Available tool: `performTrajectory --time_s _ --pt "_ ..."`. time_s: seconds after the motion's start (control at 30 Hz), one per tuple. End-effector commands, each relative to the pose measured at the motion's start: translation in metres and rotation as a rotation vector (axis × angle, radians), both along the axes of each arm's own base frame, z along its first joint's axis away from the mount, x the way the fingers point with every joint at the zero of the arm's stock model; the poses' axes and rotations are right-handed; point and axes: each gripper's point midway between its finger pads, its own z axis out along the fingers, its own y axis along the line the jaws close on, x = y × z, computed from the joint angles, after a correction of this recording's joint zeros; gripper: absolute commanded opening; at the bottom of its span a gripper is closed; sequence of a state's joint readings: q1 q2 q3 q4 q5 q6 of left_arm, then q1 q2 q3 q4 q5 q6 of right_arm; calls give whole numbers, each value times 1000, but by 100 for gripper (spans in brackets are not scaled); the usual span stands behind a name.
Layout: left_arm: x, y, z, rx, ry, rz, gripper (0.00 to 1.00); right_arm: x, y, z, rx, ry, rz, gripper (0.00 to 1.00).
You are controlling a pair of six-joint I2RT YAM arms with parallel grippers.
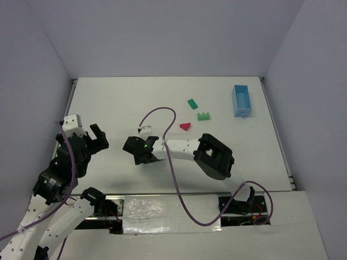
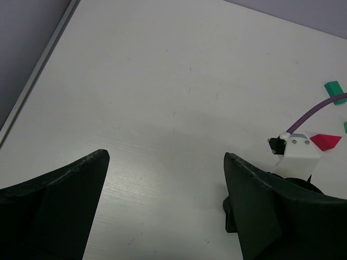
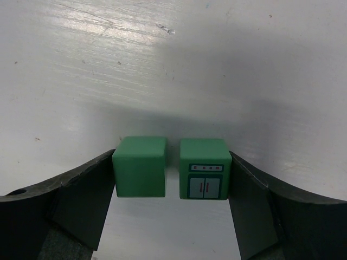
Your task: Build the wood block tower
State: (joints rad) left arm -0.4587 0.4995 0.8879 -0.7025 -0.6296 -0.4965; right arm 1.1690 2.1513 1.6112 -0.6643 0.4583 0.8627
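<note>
A plain green cube (image 3: 140,165) and a printed green cube (image 3: 205,169) sit side by side on the desk (image 3: 173,59), just apart, between the right gripper (image 3: 172,181) fingers. These seem to touch the outer faces, but we cannot tell whether they clamp. The left gripper (image 2: 165,162) hangs spread and holds nothing.

No words, numbers or brand marks can be read anywhere. The only sign is painted on one face of the right-hand green block (image 3: 205,169) in the right wrist view: a white-outlined double-door panel under a strip of small pale squares.
</note>
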Motion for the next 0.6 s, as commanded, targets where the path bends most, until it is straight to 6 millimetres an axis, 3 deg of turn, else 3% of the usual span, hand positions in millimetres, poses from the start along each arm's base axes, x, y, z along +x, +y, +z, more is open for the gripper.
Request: performTrajectory --time_s 0.0,0.57 --pt "2 0 10 -6 -44 -5 100 7 14 12 39 -31 8 84" --pt "2 0 10 -6 -45 -6 99 7 19 13 49 -26 24 80"
